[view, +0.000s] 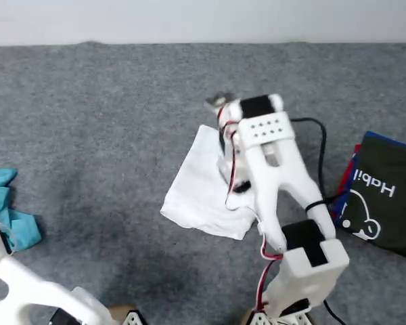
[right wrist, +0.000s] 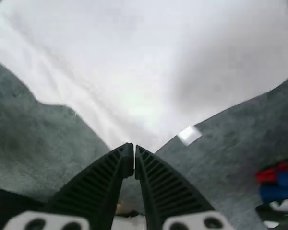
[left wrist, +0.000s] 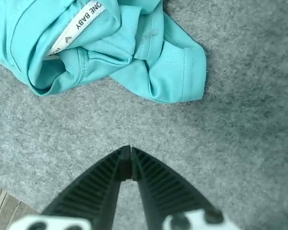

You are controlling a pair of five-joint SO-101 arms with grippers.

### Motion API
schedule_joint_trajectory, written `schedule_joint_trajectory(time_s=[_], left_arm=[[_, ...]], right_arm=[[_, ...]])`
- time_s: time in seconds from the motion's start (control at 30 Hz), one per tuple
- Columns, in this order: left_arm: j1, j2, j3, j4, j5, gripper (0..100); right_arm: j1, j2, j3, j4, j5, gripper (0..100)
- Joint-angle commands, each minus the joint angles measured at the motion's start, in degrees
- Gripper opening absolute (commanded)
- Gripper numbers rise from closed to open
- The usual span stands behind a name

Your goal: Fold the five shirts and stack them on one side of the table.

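Left tool point(left wrist: 131, 152), closed and empty, faces the teal shirt point(left wrist: 115, 52); right tool point(right wrist: 134, 148), closed, meets the white shirt point(right wrist: 149, 72) at its edge; overhead adds a dark shirt point(view: 386, 196).

The surface point(view: 108, 122) is mottled grey felt. Ahead of the left pincer point(left wrist: 131, 165), with its ribbed black fingers point(left wrist: 101, 187), lies a turquoise shirt point(left wrist: 110, 43) carrying a white neck label point(left wrist: 77, 26) printed in black. The white shirt point(right wrist: 149, 72) at the tips of the equally black right pincer point(right wrist: 134, 160) is plain. Off to that pincer's side, a near-black shirt point(view: 386, 196) bears white print, with red and blue edges point(view: 345, 186) beneath it.
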Motion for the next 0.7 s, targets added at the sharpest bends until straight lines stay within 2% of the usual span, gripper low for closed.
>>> schedule_joint_trajectory(time_s=[0.0,0.27,0.67], left_arm=[[0.26,-1.32,-1.80,0.62,-0.18,1],[0.44,-0.97,-1.80,0.26,-0.18,1],[0.44,-1.32,-1.80,0.62,-0.18,1]], right_arm=[[-0.40,-4.35,3.96,-0.04,-3.25,0.9],[2.77,-4.00,12.13,-9.63,-5.01,0.9],[-4.97,-4.62,32.09,-21.14,-6.51,0.9]])
